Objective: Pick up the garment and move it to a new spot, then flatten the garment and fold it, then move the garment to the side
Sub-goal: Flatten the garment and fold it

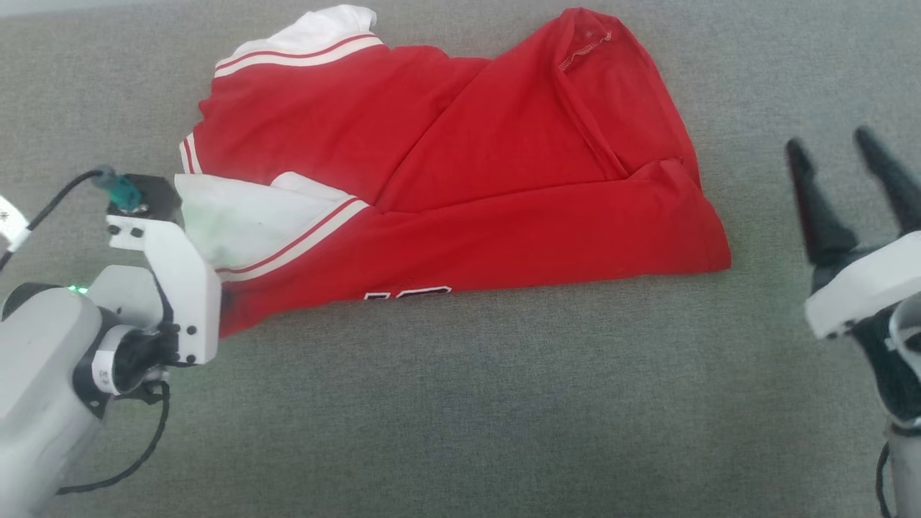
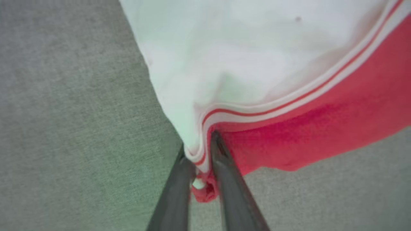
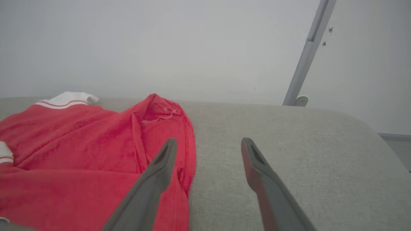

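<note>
The garment (image 1: pixel 468 165), a red jersey with white side panels and striped trim, lies crumpled on the grey cloth surface (image 1: pixel 504 403), with a bit of black lettering showing at its near edge. My left gripper (image 2: pixel 199 142) is shut on the garment's (image 2: pixel 289 128) striped trim at its near left corner, with cloth bunched between the two fingers. In the head view the left wrist housing (image 1: pixel 180 288) covers those fingers. My right gripper (image 1: pixel 827 140) stands open to the right of the garment, above the surface, holding nothing. In the right wrist view the right gripper (image 3: pixel 208 141) is beside the garment's (image 3: pixel 64 144) right edge.
The grey surface (image 3: pixel 289 144) runs wide in front of and to the right of the garment, and curves down at its far right edge. Behind it are a white wall and a slanted grey pole (image 3: pixel 308 54).
</note>
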Controlling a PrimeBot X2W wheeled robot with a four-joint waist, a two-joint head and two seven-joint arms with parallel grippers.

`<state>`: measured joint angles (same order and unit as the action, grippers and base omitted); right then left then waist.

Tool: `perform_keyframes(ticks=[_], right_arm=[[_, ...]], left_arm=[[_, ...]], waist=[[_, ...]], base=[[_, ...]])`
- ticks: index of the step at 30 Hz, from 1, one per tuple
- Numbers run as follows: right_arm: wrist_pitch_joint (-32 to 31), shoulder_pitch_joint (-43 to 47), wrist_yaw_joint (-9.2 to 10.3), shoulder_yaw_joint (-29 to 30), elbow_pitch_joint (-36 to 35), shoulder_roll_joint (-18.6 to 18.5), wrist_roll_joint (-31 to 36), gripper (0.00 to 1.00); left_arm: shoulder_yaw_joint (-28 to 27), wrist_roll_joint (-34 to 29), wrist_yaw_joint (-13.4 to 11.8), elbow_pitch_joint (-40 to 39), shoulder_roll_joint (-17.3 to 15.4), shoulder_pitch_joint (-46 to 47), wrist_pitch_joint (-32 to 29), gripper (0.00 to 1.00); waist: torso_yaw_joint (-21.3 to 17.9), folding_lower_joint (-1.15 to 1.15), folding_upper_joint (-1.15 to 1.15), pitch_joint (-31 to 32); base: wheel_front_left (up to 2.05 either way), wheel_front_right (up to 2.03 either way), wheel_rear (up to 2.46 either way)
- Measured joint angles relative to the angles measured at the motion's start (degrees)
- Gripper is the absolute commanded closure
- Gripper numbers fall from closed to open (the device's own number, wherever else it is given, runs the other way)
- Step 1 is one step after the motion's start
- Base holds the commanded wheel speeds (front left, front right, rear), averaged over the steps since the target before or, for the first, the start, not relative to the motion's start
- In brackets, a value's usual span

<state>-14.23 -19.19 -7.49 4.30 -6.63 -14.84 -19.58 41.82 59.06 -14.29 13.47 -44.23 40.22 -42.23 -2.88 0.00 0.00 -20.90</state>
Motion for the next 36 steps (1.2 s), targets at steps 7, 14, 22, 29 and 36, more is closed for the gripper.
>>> perform_keyframes(ticks=[7,14,22,29,36], right_arm=[[-9.6,1.7,0.00,-2.7,3.4,-0.6,-4.2,0.00],[-18.4,0.3,0.00,-4.3,8.1,-1.1,-4.5,0.00],[-27.4,-5.3,0.00,-4.5,15.9,-1.4,-3.1,0.00],[-32.5,-7.7,-0.07,-7.1,17.3,-2.7,-3.6,1.00],[-35.3,-8.0,-0.07,-6.8,15.8,-4.0,-5.3,1.00]], left_arm=[[0.6,-0.3,1.4,1.3,1.6,1.1,1.0,1.00],[1.3,-1.1,2.4,1.5,3.4,2.3,1.5,1.00],[1.9,-1.6,3.7,1.9,5.4,3.7,2.5,1.00],[1.9,-1.4,4.5,3.4,6.6,4.2,3.5,1.00],[1.8,-0.9,4.6,3.3,6.2,4.3,2.7,1.00]], waist=[[1.4,0.00,0.00,0.1],[3.5,0.00,0.00,-0.3],[6.1,0.00,0.00,-1.8],[6.9,0.00,0.00,-2.2],[7.0,0.00,0.00,-1.3]], base=[[0.00,0.00,0.00],[0.00,0.00,0.00],[0.00,0.00,0.00],[0.00,0.00,0.00],[0.00,0.00,0.00]])
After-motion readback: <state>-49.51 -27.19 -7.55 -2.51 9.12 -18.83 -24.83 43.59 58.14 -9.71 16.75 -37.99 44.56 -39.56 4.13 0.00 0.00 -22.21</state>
